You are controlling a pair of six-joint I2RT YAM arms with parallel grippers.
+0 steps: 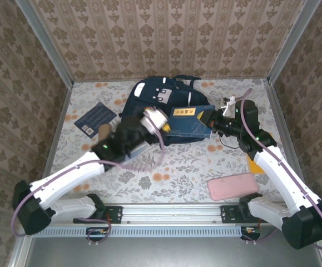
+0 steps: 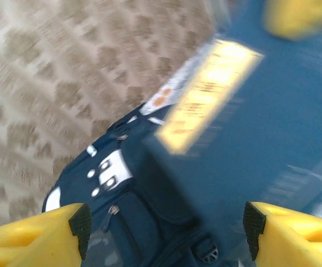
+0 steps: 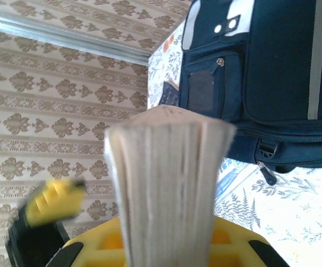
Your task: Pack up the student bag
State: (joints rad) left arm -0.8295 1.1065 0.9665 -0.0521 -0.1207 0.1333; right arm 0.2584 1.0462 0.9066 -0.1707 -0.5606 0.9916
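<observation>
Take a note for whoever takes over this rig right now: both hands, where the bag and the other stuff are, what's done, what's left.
Left hand: open, empty, over the student bag.
Right hand: shut on one end of the blue book, held at the bag's near-right side, not inside it.
On the table: dark notebook left of the bag, pink case by the right arm's base.
Done: book gripped.
Left: book, and probably notebook and case, into the bag. I can't tell whether the bag is open.
</observation>
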